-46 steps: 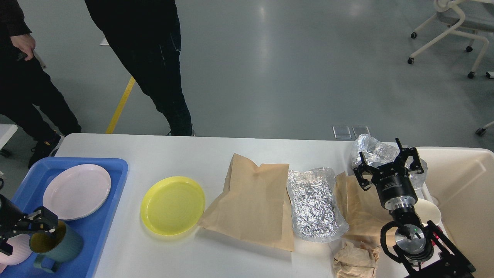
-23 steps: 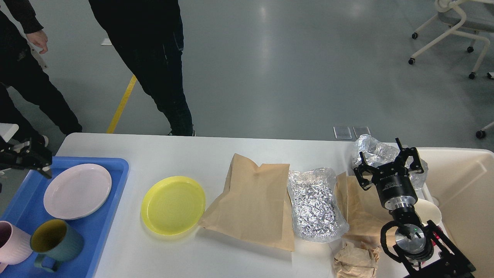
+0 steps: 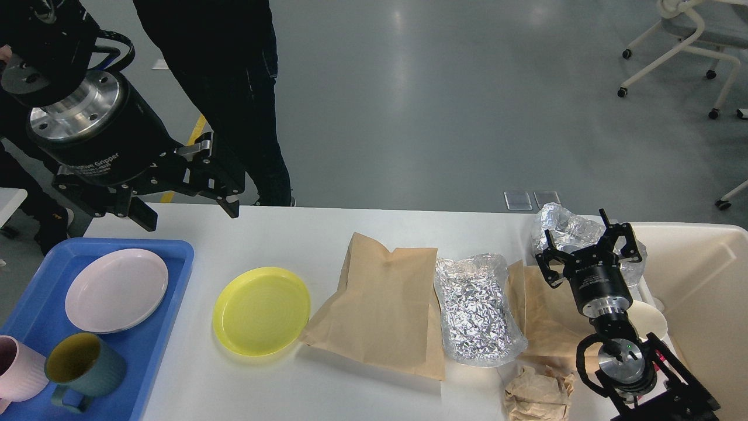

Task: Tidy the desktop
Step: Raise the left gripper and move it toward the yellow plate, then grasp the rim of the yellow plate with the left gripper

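Observation:
The white desktop (image 3: 304,234) carries a yellow plate (image 3: 262,310), a flat brown paper bag (image 3: 380,304), a clear plastic bag of foil, a second brown bag (image 3: 543,316), a ball of crumpled foil (image 3: 564,225) and a wad of crumpled paper (image 3: 537,394). My left gripper (image 3: 187,210) hangs high above the desktop's far left edge, close to the camera, open and holding nothing. My right gripper (image 3: 586,244) stands open in front of the crumpled foil, at the desktop's right end.
A blue tray (image 3: 175,251) at the left holds a pink plate (image 3: 117,289), a teal mug (image 3: 85,365) and a pink mug (image 3: 17,368). A cream bin (image 3: 701,275) stands at the right. People in dark clothes (image 3: 234,88) stand behind the table.
My left gripper moved away from the teal mug in the blue tray, then rose up and to the right. The right arm has not moved.

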